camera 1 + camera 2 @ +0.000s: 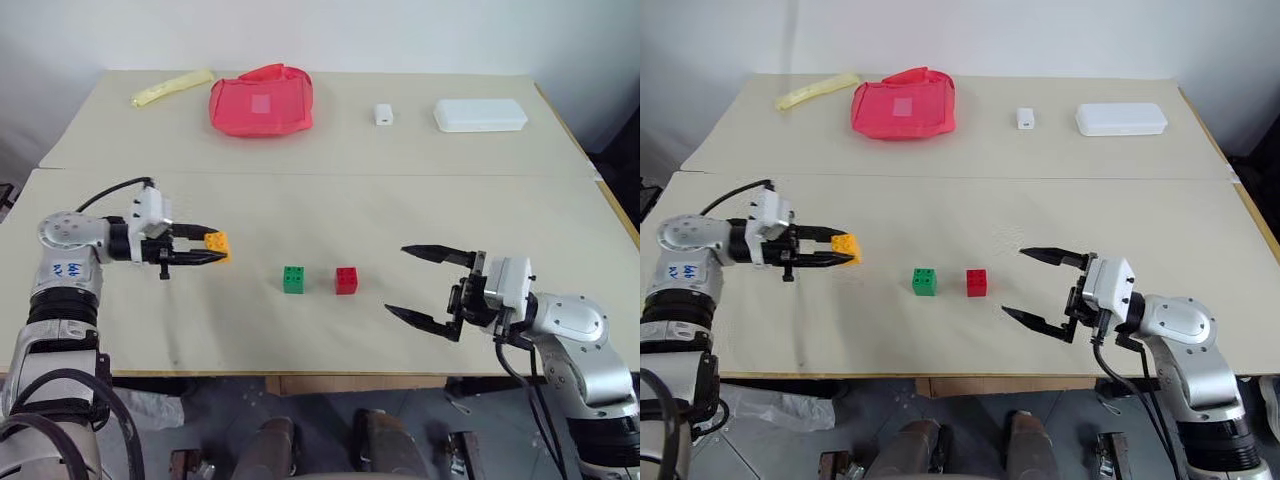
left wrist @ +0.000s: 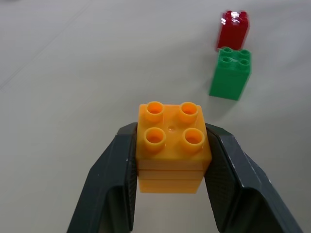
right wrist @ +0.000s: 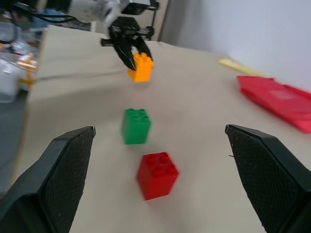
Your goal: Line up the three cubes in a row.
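My left gripper (image 1: 212, 248) is shut on the orange-yellow cube (image 1: 218, 245), which hangs a little above the table at the left; the left wrist view shows that orange-yellow cube (image 2: 173, 145) clamped between both black fingers, studs up. The green cube (image 1: 294, 279) and the red cube (image 1: 346, 280) stand side by side near the table's middle, a small gap between them, to the right of the held cube. My right gripper (image 1: 422, 283) stands open to the right of the red cube, pointing left, with nothing between its fingers.
At the back of the table lie a big red pouch (image 1: 262, 100), a yellow strip (image 1: 171, 87), a small white box (image 1: 383, 114) and a flat white case (image 1: 480, 114). A seam (image 1: 320, 175) crosses the table between back and front.
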Available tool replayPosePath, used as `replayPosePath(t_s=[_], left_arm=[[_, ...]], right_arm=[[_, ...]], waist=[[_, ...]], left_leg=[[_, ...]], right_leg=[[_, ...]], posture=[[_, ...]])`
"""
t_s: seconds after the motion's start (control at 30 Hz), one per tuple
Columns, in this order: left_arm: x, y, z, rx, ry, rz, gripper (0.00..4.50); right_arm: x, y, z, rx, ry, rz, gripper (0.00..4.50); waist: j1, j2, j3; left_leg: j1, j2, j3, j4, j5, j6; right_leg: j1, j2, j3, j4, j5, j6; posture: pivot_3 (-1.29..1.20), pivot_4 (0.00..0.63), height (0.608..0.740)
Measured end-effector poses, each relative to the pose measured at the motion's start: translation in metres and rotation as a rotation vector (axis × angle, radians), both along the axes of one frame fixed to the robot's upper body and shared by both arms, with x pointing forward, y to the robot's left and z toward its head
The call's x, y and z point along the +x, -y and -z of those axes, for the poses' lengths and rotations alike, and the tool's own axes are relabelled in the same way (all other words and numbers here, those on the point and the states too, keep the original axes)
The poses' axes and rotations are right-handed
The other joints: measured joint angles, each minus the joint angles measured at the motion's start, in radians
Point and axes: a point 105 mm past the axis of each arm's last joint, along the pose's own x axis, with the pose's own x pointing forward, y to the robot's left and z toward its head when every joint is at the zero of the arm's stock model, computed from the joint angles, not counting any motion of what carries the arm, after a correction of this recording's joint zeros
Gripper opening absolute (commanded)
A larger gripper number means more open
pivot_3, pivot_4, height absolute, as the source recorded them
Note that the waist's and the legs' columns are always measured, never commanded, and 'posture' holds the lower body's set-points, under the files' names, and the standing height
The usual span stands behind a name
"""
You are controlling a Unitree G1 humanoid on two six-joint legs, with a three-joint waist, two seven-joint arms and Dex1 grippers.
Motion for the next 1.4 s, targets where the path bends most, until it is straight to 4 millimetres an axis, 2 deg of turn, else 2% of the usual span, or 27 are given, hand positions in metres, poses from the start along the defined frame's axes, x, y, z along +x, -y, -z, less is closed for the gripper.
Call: replayPosePath(t_s=[0.1, 0.17, 0.53, 0.8, 1.0, 1.07, 1.3, 1.4], left_arm=[[0.001, 0.012, 0.020, 0.050, -0.032, 0.052, 1.50], [0.002, 0.022, 0.026, 0.046, -0.042, 0.083, 1.50], [0.005, 0.031, 0.027, 0.031, -0.024, 0.112, 1.50], [-0.003, 0.048, 0.032, 0.008, -0.039, 0.186, 1.50], [-0.003, 0.047, 0.032, 0.015, -0.039, 0.187, 1.50], [-0.003, 0.043, 0.032, 0.025, -0.037, 0.179, 2.25], [-0.008, 0.031, 0.040, 0.048, -0.079, 0.147, 4.39], [-0.006, 0.028, 0.033, 0.020, -0.055, 0.130, 4.47]], right_arm=[[-0.008, 0.001, -0.001, -0.041, -0.017, -0.051, 4.50], [-0.010, 0.001, -0.001, -0.048, -0.019, -0.061, 4.50], [-0.014, 0.005, 0.004, -0.050, -0.036, -0.030, 4.50], [-0.010, 0.005, 0.000, -0.055, -0.017, -0.036, 4.50], [-0.009, 0.002, 0.002, -0.064, -0.023, -0.048, 4.50], [-0.009, 0.002, 0.002, -0.065, -0.021, -0.050, 4.50], [-0.009, 0.002, 0.003, -0.070, -0.021, -0.048, 4.50], [-0.009, 0.002, 0.003, -0.071, -0.023, -0.050, 4.50]], waist=[[0.007, 0.000, 0.000], [0.009, -0.001, 0.001], [0.012, -0.001, 0.001], [0.010, -0.001, 0.001], [0.010, -0.001, 0.001], [0.009, -0.001, 0.001], [0.008, -0.001, 0.001], [0.012, -0.002, 0.001]], left_leg=[[0.000, 0.000, 0.000, 0.000, 0.000, 0.000], [0.000, 0.000, 0.000, 0.000, 0.000, 0.000], [0.000, -0.002, 0.000, 0.000, 0.000, 0.002], [0.000, -0.002, 0.000, 0.000, 0.001, 0.002], [0.000, -0.002, 0.000, 0.000, 0.001, 0.002], [0.000, -0.002, 0.000, 0.000, 0.001, 0.002], [0.000, -0.002, 0.001, 0.000, 0.001, 0.002], [-0.001, -0.002, 0.000, 0.001, 0.001, 0.002]], right_leg=[[0.000, 0.001, -0.001, 0.000, 0.000, 0.000], [0.000, 0.002, -0.001, 0.000, 0.000, 0.000], [0.000, 0.001, -0.001, 0.000, 0.001, 0.001], [0.000, 0.000, 0.000, 0.000, 0.001, 0.001], [0.000, 0.001, 0.000, 0.000, 0.001, 0.001], [0.000, 0.001, 0.000, 0.000, 0.001, 0.001], [0.000, 0.001, 0.000, 0.000, 0.001, 0.001], [0.000, 0.001, 0.000, 0.000, 0.001, 0.001]], posture=[[0.00, 0.150, 0.740], [0.00, 0.150, 0.740], [0.00, 0.150, 0.740], [0.00, 0.150, 0.740], [0.00, 0.150, 0.740], [0.00, 0.150, 0.740], [0.00, 0.150, 0.740], [0.00, 0.150, 0.740]])
